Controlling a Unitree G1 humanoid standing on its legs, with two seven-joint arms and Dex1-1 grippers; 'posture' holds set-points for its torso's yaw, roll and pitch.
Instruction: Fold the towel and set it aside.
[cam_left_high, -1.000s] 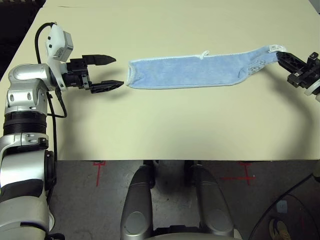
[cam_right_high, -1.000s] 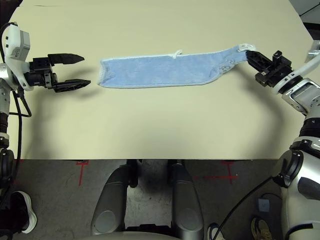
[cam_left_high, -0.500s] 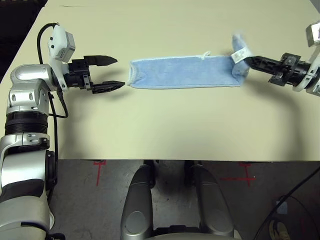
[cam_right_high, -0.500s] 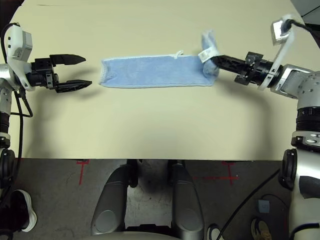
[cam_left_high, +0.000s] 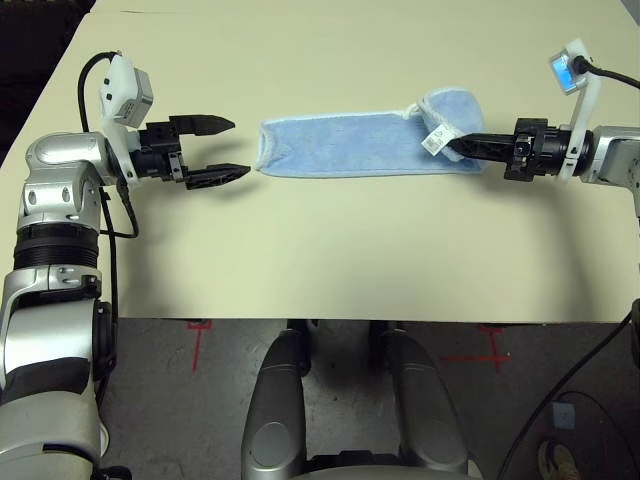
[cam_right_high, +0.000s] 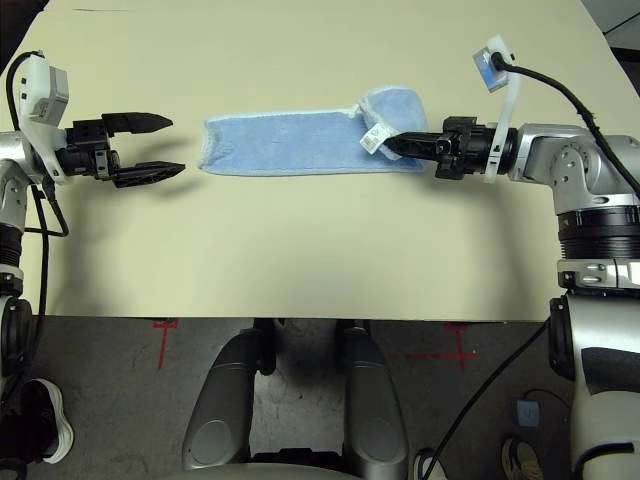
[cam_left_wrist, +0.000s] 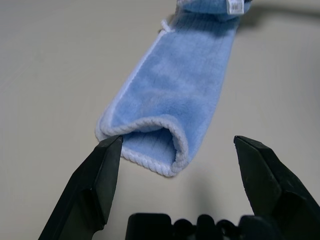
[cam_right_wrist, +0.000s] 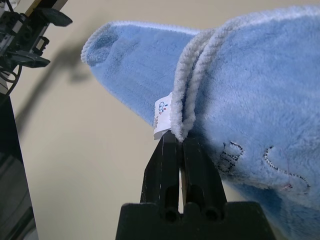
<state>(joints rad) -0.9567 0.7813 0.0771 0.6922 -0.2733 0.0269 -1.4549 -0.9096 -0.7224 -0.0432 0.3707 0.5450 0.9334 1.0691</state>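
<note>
"While the black two-fingered left gripper (cam_left_high: 242, 148) stands wide, with nothing between its fingers, where does the fluffy light-blue terry towel with white edging (cam_left_high: 335, 145) lie from there?"

"Just beyond its fingertips, apart from them. The towel stretches in a long strip across the pale cream table (cam_left_high: 300, 250), and its left end, edged in thick white stitching, gapes a little towards that gripper."

"And the black two-fingered right gripper (cam_left_high: 450, 147)?"

"Narrow, pinched shut on the towel's white edging, right beside the small white printed tag (cam_left_high: 437, 138). It reaches in from the right. The right end of the cloth is turned back over the strip, and the gripper has hold of that turned part."

"How many of each, then?"

"One towel, one tag on it, one small white loop (cam_left_high: 411, 109) at the far long edge, next to the turned-back part. Two grippers, one at either end of the cloth, two fingers apiece. One table under it all."

"Anything on the towel itself?"

"Some dark stitching (cam_right_wrist: 230, 156) on the turned-back part, near the gripped edge. Down on the grey floor (cam_left_high: 340, 390) there are two red marks (cam_left_high: 196, 345), one towards each side."
</note>
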